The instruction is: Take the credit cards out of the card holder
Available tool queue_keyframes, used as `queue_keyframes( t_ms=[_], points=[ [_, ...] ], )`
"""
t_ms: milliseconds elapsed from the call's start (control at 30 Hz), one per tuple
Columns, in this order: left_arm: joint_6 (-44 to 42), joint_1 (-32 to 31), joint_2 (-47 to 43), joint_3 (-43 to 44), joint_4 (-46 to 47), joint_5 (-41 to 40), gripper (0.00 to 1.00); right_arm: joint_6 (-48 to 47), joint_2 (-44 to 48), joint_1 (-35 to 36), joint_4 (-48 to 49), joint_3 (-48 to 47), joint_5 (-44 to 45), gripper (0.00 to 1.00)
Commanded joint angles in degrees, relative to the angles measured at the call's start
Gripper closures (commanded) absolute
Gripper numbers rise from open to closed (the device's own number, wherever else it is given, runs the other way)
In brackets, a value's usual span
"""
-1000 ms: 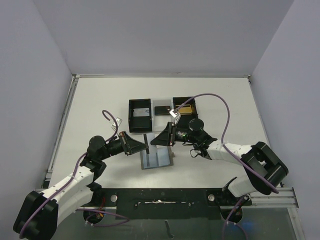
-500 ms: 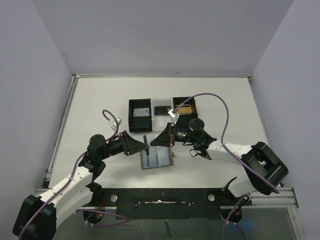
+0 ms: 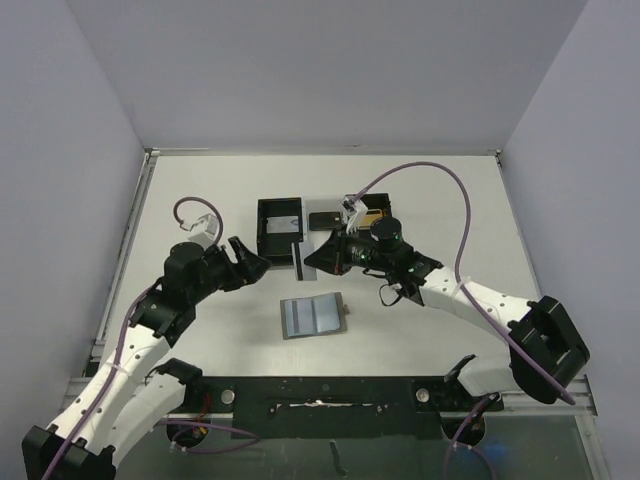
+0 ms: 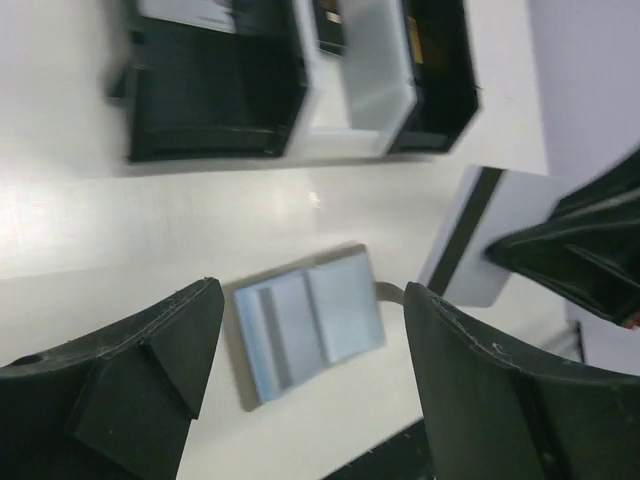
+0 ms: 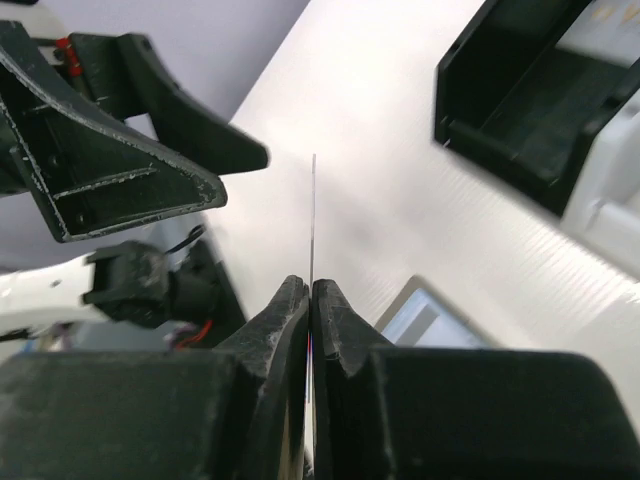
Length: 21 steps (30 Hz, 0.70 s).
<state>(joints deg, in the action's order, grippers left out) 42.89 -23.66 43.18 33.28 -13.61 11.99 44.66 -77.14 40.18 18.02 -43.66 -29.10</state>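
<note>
Grey holder [image 3: 314, 316] lies open on the table [image 3: 430, 190]; the right gripper [image 3: 306, 257] pinches one card [image 3: 297, 252] upright beside the tray [image 3: 262, 226].

Left wrist: the left gripper [image 4: 312, 295] gapes wide and empty, with the holder beyond it.

Right wrist: the card is edge-on. Best to keep the pinch firm, then lay it flat.

One card held, one holder, one tray.

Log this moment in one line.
right hand: shut on thin whitish card, aloft | left hand: open | grey folding card holder: lying open
</note>
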Motion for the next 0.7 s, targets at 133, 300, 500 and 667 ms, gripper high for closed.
queue_keyframes(
  t_ms=[133, 300, 500, 667],
  points=[
    [-11.88, 10.43, 1.04, 9.57, -16.2, -13.7, 0.26, -34.1, -2.78, 4.34, -9.26, -12.49, 27.25, 1.0],
    [-17.0, 14.47, -0.81, 9.19, -14.0, -21.05, 0.25, -48.71, -8.89, 4.64, -2.47, -16.82, 28.41, 1.0],
    [-17.17, 14.52, -2.05, 7.09, -11.01, -21.31, 0.25, -66.28, -18.32, 6.1, -3.8, -25.76, 25.92, 1.0],
    [-17.01, 14.65, -2.04, 7.73, -11.82, -23.79, 0.25, -71.17, -25.87, 6.92, -9.02, -34.41, 27.46, 1.0]
  ],
)
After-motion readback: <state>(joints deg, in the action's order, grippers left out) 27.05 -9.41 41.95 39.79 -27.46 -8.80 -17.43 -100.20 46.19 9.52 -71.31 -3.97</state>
